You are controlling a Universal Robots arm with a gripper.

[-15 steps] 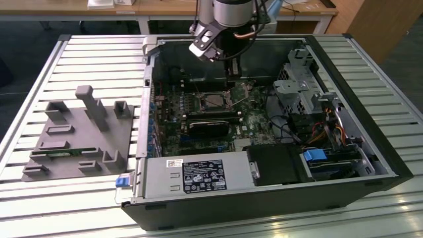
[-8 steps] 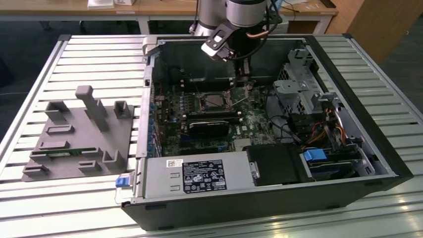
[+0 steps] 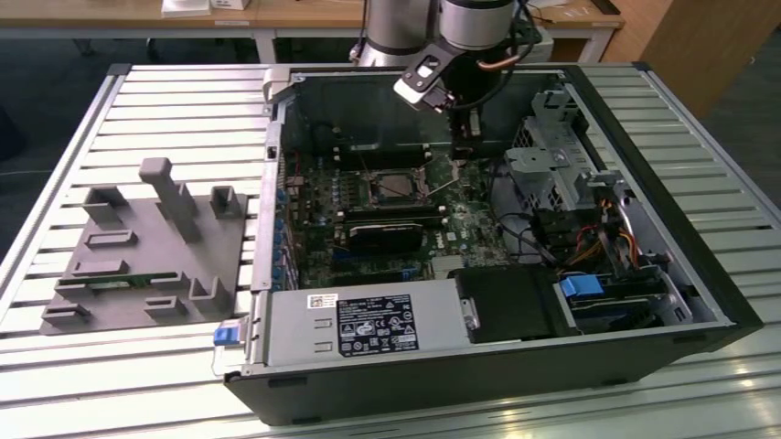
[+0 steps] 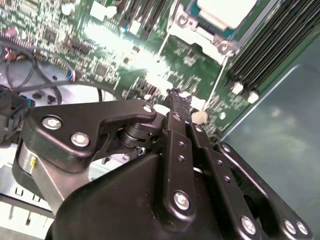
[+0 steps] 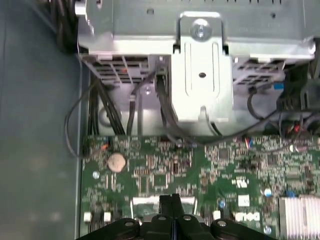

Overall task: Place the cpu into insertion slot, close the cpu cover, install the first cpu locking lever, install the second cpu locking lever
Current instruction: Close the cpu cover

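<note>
Your matte black gripper (image 4: 174, 95), fingers pressed together, is hanging beside a thin wire lever (image 4: 214, 85); the flat silvery cpu (image 4: 225, 10) is lying framed by the metal cpu cover (image 4: 197, 31).

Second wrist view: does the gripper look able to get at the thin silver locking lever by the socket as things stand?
Probably yes. The gripper, fingers shut, hangs right beside the locking lever above the green board, and no cable or part appears to stand between them.
</note>
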